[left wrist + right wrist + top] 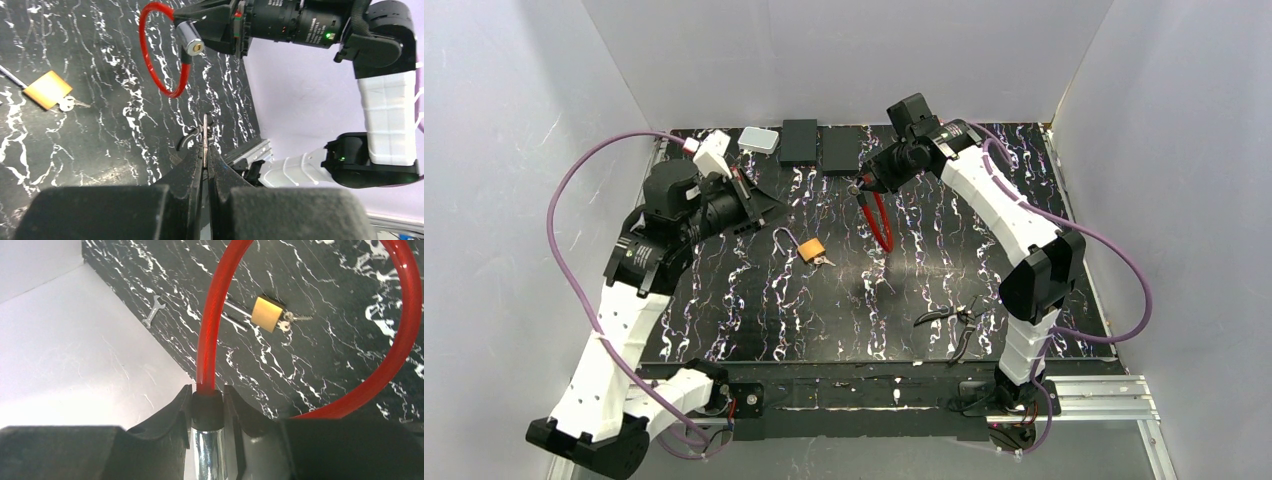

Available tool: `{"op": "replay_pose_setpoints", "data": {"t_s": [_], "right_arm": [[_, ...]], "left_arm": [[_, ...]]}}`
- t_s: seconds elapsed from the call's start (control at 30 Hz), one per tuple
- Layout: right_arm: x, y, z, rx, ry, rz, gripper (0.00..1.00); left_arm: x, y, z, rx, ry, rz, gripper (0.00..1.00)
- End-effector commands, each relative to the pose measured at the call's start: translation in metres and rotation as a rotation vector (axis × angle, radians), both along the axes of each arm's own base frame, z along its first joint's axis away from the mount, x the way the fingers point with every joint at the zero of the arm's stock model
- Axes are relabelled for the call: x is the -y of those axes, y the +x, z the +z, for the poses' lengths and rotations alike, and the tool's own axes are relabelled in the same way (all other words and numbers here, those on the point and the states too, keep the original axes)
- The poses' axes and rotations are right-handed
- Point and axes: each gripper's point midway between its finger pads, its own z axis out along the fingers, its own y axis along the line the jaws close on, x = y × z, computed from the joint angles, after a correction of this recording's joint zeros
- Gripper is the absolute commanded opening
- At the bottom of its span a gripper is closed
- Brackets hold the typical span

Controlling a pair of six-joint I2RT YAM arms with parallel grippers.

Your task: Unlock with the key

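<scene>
My right tool [862, 187] grips the red cable lock [880, 222] by its chrome barrel [190, 39], lifted over the far middle of the desk [754, 320]. My left tool [205, 159] is pinched on the key [205, 131], apart from the barrel. A brass padlock [812, 248] lies left of the lock.

The top view looks down from above and behind onto the whole bench [724, 330]. Both wrist views sit low and close, sharing the red cable lock [189, 39] with it.
</scene>
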Motion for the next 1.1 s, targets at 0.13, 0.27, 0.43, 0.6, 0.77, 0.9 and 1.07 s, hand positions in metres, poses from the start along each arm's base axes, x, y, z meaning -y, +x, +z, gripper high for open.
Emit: {"op": "replay_pose_setpoints", "data": {"t_s": [0.13,0.27,0.43,0.6,0.77,0.9,1.07], "right_arm": [[0.010,-0.008,0.023,-0.070,0.051,-0.127,0.01],[0.020,-0.015,0.016,-0.118,0.000,-0.154,0.01],[0.020,-0.026,0.004,-0.198,-0.016,-0.144,0.01],[0.024,-0.028,0.004,-0.198,-0.040,-0.146,0.01],[0.024,-0.029,0.005,-0.190,-0.044,-0.127,0.01],[0.026,-0.032,0.003,-0.197,-0.065,-0.104,0.01],[0.028,-0.033,0.002,-0.200,-0.081,-0.094,0.01]], "left_arm": [[0.031,0.005,0.023,-0.099,-0.142,-0.122,0.00],[0.038,0.010,0.024,-0.141,-0.161,-0.149,0.00],[0.050,0.016,0.022,-0.193,-0.198,-0.200,0.00],[0.053,0.013,0.018,-0.229,-0.192,-0.229,0.00],[0.057,0.013,0.012,-0.271,-0.187,-0.255,0.00],[0.060,0.015,0.006,-0.314,-0.152,-0.274,0.00],[0.064,0.023,0.000,-0.339,-0.102,-0.289,0.00]]}}
